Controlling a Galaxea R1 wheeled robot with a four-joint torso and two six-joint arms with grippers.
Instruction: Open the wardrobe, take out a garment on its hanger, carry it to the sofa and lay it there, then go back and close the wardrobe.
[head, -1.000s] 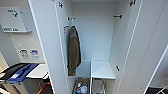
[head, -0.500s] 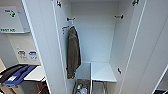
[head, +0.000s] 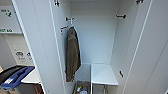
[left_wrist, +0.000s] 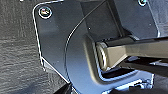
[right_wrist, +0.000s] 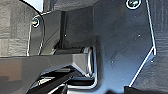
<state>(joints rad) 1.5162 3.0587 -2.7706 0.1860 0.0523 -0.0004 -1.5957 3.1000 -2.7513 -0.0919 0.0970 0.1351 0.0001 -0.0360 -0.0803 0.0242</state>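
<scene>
Both wardrobe (head: 95, 45) doors swung wide, baring the inside; only a brown jacket (head: 72, 57) hung by the left wall. Grippers: cannot tell, clenched or released.

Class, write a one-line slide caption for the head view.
Tall white wardrobe standing open, an olive-brown jacket hanging inside on its left wall.

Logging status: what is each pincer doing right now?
Left pincer: cannot be told.
Right pincer: cannot be told.
</scene>
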